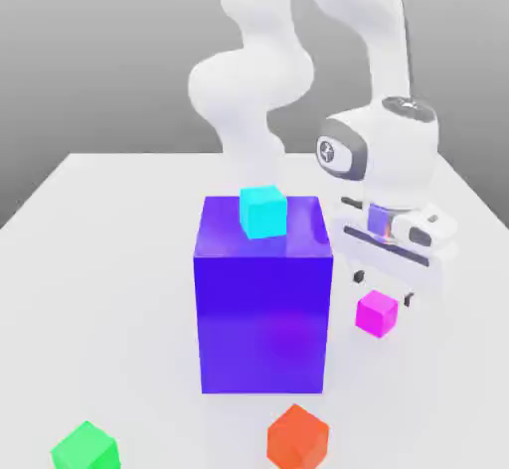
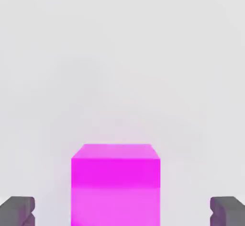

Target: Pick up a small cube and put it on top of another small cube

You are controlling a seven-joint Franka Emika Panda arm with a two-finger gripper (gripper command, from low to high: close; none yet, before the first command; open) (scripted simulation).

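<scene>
The small magenta cube [image 1: 377, 313] rests on the white table, to the exterior view's right of the big blue-purple block. My gripper [image 1: 384, 289] hangs just above it, open, with one dark fingertip on each side of the cube's top and nothing held. In the hand view the magenta cube [image 2: 115, 184] sits between the two grey fingertips [image 2: 18, 210], apart from both, under my gripper [image 2: 122, 211]. The small green cube [image 1: 85, 448] lies on the table at the front, toward the exterior view's left.
A big blue-purple block [image 1: 263, 308] stands mid-table with a small cyan cube [image 1: 263, 211] on top. A small orange-red cube [image 1: 297, 437] lies in front of it. The white table [image 1: 89, 258] stretches out around these.
</scene>
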